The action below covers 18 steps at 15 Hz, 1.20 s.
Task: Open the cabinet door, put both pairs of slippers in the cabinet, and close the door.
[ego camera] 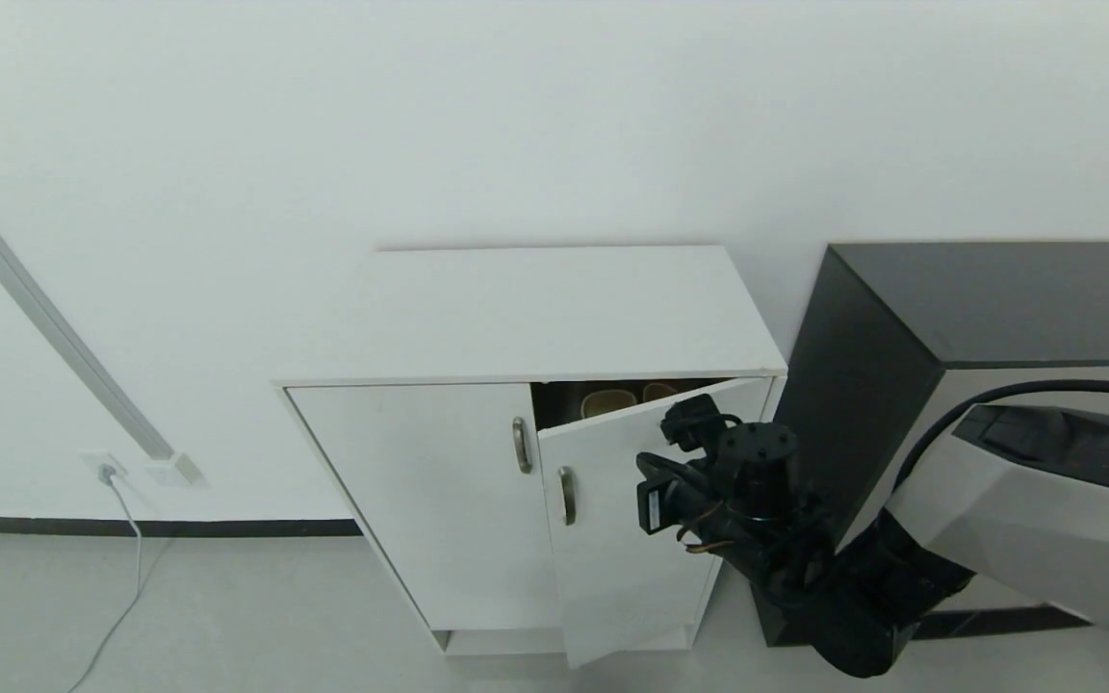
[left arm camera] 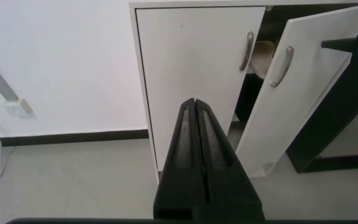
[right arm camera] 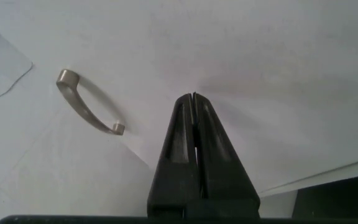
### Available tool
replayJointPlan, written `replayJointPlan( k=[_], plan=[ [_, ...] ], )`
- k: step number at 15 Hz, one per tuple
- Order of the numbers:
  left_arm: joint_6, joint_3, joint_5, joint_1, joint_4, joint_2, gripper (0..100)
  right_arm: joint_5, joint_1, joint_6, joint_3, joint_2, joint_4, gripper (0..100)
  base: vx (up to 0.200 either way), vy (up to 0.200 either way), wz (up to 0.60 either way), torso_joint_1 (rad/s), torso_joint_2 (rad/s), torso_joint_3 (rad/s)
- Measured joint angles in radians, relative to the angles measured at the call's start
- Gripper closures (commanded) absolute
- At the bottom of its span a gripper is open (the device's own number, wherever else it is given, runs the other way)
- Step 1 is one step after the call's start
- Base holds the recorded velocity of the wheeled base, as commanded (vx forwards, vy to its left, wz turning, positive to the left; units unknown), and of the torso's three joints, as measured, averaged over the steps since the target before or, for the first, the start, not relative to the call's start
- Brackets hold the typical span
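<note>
White two-door cabinet, right-hand door ajar, tan slippers inside near top, right gripper pressed together at door face, left gripper pressed together, empty.

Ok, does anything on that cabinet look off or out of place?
Only the right door: it hangs partly ajar while the left door sits flush. Slippers show through the gap. No damage or spills visible.

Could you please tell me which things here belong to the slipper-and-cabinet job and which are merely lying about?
Job: white cabinet, its ajar right door, slippers inside, right gripper shut, at that door.
Lying about: dark cabinet beside it, wall socket, cable trailing to the floor.
</note>
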State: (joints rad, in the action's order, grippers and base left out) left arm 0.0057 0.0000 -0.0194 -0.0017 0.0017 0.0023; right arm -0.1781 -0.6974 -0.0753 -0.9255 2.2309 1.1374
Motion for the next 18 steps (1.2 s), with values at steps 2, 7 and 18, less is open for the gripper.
replayJointPlan(
  k=[2, 7, 18],
  plan=[
    [0.000, 0.000, 0.000, 0.000, 0.000, 0.000, 100, 0.000, 0.003, 0.002, -0.036, 0.010, -0.020, 100, 0.000, 0.000, 0.00, 0.000, 0.00, 0.000],
    [0.000, 0.000, 0.000, 0.000, 0.000, 0.000, 100, 0.000, 0.009, 0.005, -0.109, 0.027, -0.082, 100, 0.000, 0.000, 0.00, 0.000, 0.00, 0.000],
    [0.000, 0.000, 0.000, 0.000, 0.000, 0.000, 100, 0.000, 0.046, 0.014, -0.214, 0.067, -0.110, 100, 0.000, 0.000, 0.00, 0.000, 0.00, 0.000]
  ],
)
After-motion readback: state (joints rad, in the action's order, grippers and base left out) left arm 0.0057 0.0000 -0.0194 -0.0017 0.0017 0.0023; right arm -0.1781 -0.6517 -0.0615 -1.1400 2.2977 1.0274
